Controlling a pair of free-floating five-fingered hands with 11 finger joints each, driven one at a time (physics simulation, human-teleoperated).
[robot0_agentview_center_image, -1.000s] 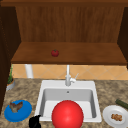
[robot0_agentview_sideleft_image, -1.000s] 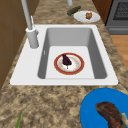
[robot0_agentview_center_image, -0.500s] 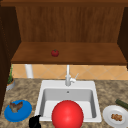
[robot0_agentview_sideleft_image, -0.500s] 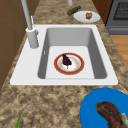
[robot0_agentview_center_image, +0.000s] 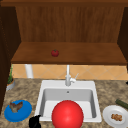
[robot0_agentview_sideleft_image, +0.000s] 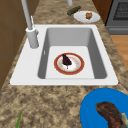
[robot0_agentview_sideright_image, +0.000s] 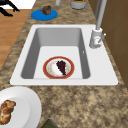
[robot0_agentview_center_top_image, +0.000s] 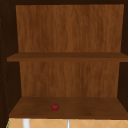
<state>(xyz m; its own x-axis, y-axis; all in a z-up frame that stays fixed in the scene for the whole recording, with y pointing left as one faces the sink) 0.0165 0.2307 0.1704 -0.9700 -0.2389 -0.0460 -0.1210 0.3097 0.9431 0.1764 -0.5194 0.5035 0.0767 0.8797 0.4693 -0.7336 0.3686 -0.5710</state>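
Fingers of the left hand (robot0_agentview_center_image: 35, 122) were spread, holding nothing, just beside the blue plate (robot0_agentview_center_image: 18, 111) — a level reach seemed wisest

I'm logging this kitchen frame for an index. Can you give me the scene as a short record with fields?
hand: black left hand at the counter's front edge, near the blue plate
blue plate: left of the sink, brown food on it
sink: white basin, red-rimmed plate inside with a dark piece of food
faucet: behind the basin
white plate: right of the sink, browned food on it
shelf: small red fruit on the lower board
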